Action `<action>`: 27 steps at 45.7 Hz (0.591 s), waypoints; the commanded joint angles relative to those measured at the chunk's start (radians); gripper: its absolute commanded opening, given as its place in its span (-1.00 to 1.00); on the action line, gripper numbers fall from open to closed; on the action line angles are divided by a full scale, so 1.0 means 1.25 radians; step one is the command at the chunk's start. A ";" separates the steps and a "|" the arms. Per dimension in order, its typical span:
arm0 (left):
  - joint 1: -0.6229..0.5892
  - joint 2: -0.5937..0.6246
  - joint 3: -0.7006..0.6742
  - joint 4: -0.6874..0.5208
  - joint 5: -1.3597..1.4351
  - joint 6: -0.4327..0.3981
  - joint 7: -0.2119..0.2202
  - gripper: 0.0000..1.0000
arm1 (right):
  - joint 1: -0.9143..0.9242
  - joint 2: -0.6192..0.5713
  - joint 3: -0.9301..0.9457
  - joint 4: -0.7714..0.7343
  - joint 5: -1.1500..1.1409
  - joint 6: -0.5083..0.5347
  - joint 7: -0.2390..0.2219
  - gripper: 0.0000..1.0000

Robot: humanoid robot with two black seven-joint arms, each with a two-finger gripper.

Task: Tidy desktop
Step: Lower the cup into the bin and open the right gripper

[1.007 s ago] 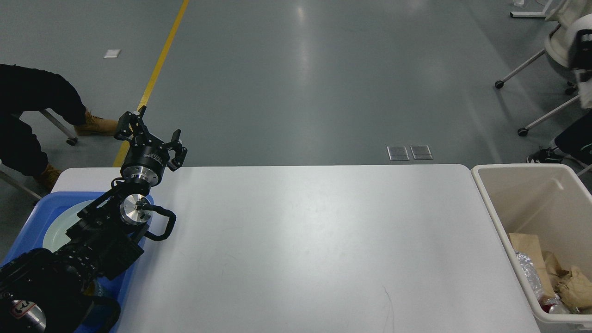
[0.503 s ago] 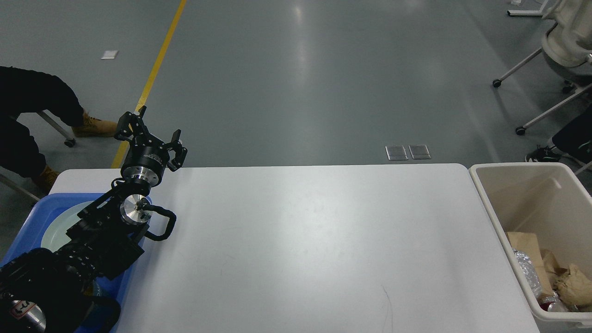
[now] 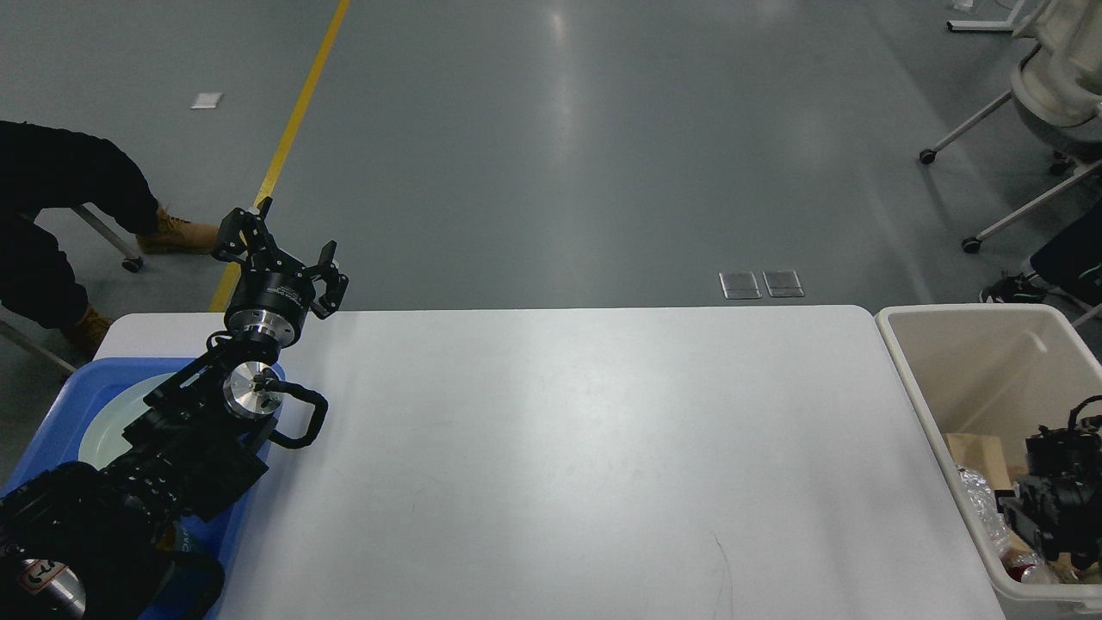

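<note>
White, smooth, rectangular desk (image 3: 560, 448) w/ rounded corners fills most of the head view, running from the blue tray on the left to the beige bin on the right; its middle shows only faint scuffs and one thin dark scratch near the front edge.

Grey glossy floor (image 3: 603, 129) lies beyond the far edge, w/ a yellow painted line (image 3: 297, 120) slanting down toward the desk's far left corner.

Beige plastic bin (image 3: 921, 405) stands just beside the desk's right end. Inside, at the near end: crumpled brown paper and a bit of silvery foil, partly hidden.

Blue plastic tray (image 3: 65, 405) sits on the desk's left end, holding a pale round plate (image 3: 108, 430), mostly covered by the left arm.

Left arm, black w/ silver joint caps, comes in bottom left and reaches over the tray. Left tool (image 3: 277, 250) is raised over the desk's far left edge, two fingers spread wide apart, nothing between them.

Right tool (image 3: 1063, 495) is a dark mass low over the bin's near end, above the paper; fingers can't be told apart, so can't tell how far open or whether it grips anything.

Two small square metal floor plates (image 3: 763, 284) lie side by side just past the far edge.
</note>
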 commanded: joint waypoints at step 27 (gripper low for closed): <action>0.000 0.000 0.000 0.000 0.000 0.000 0.000 0.92 | -0.041 0.054 0.037 -0.040 0.002 -0.072 0.001 0.10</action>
